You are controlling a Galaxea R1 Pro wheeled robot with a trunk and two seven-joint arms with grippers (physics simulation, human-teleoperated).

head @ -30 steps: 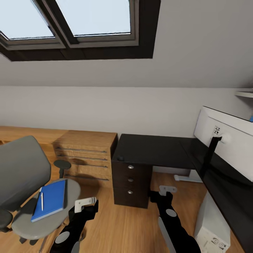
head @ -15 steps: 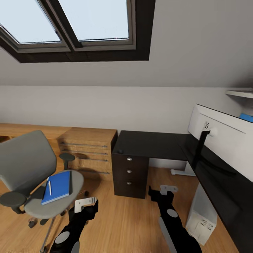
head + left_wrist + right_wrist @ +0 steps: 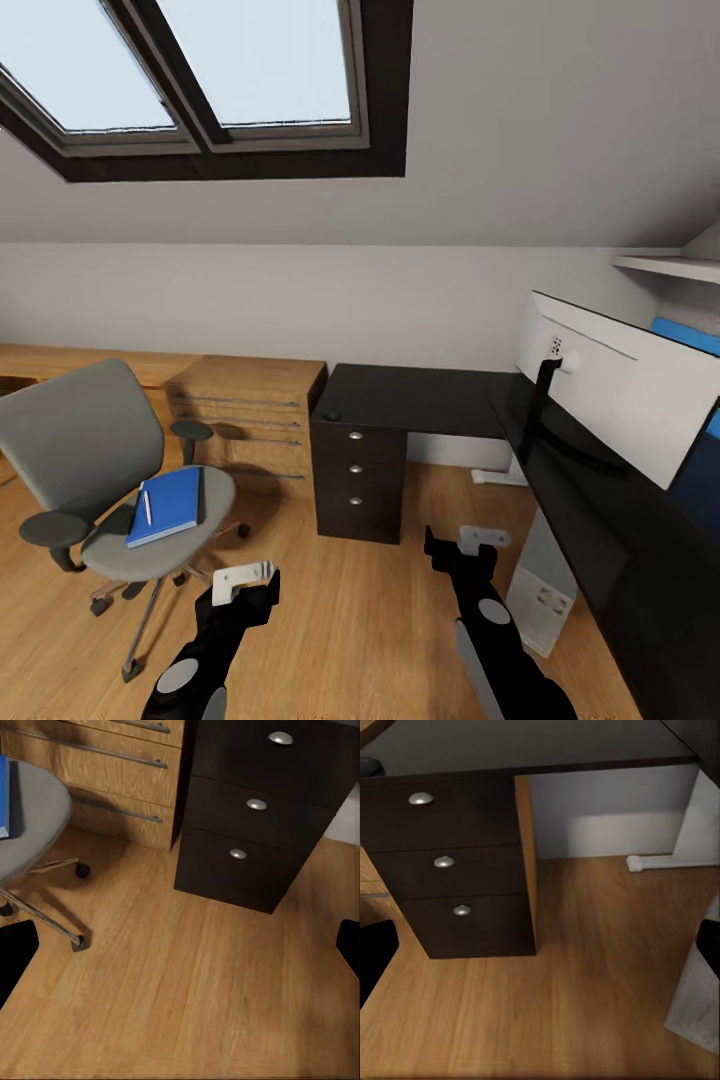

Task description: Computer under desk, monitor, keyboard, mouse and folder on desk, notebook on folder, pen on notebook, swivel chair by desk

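1. Head view shows the left gripper (image 3: pixel 243 583) and right gripper (image 3: pixel 478 541) hanging low over the wood floor (image 3: pixel 340 610), both carrying nothing; in the wrist views each pair of fingers sits wide apart.
2. Step in hand, as I judge it: back away from the swivel chair (image 3: pixel 95 470) and desk. Later, drive close and square to the seat's front edge, then lift the pen (image 3: pixel 147 506) first so it cannot roll.
3. On the seat lies one blue folder (image 3: pixel 166 505), the pen on top; a dark edge, just its own side, shows at the right.
4. Count: one desk (image 3: pixel 420 400), one monitor (image 3: pixel 620 390) along its right wing, one computer (image 3: pixel 545 590) under that wing, three drawer knobs (image 3: pixel 444 861), one wooden dresser (image 3: pixel 250 420).
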